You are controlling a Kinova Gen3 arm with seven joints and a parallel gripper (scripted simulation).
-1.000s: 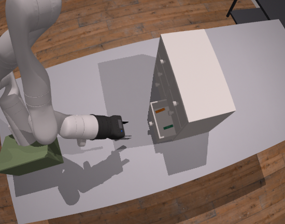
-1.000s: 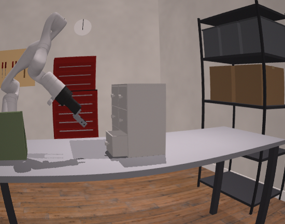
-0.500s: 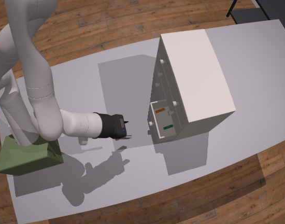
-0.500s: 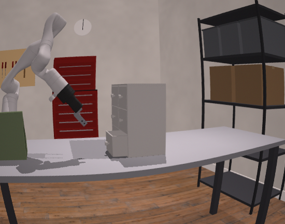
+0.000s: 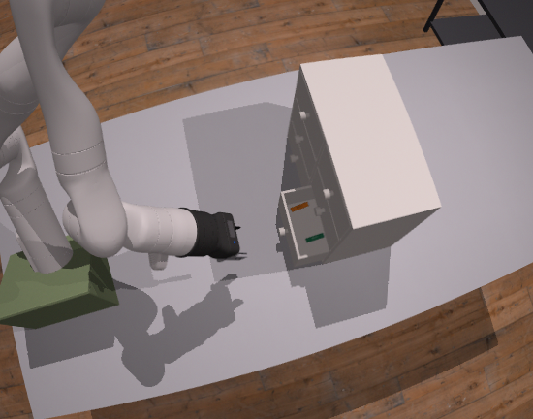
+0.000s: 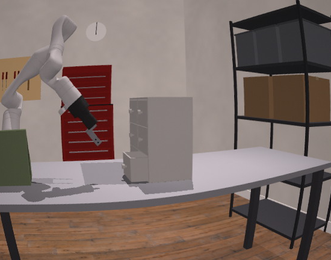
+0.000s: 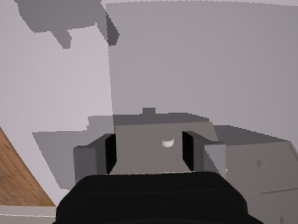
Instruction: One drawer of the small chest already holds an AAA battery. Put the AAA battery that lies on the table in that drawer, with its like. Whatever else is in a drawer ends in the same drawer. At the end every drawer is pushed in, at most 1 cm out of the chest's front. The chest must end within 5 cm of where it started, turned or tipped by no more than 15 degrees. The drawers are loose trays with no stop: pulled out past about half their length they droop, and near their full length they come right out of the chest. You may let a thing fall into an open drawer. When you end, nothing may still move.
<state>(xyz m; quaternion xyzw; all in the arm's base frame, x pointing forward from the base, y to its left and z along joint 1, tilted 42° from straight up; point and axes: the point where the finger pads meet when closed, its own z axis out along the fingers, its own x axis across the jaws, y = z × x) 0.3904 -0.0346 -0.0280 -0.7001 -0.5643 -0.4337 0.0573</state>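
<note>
- The arm [image 5: 75, 160] is rising from a green wedge-shaped base block [image 5: 16, 310] at the tabletop's left front corner, folding high over itself and reaching its forearm down and out toward the chest.
- In the exterior view the black wrist is sloping downward, so the gripper [image 6: 94, 136] is hanging above the table [image 5: 472, 145], well apart from the chest of drawers [image 5: 365, 141].
- The gripper's fingers are standing fully spread with nothing between them; the wrist view is showing the two dark pads framing the open drawer's front and its pale knob.
- The arm's shell is looking smooth, rounded and off-white, with thin seam lines at the joints; the wrist segment is matte black with a small blue dot.
- The chest is sitting near the middle of the tabletop, a plain box-shaped cabinet in matte light grey with small round pale knobs in two columns.
- Its bottom drawer [image 5: 304, 225], on the side toward the front edge, is standing pulled out toward the arm, a shallow rectangular tray with a pale rim.
- Inside that tray a small orange item [image 5: 298, 207] and a small green item [image 5: 314, 237] are lying apart; both are too small to identify, so I cannot tell which battery is which.
- The table is showing a smooth grey top with curved edges, carrying hard-edged shadows.
</note>
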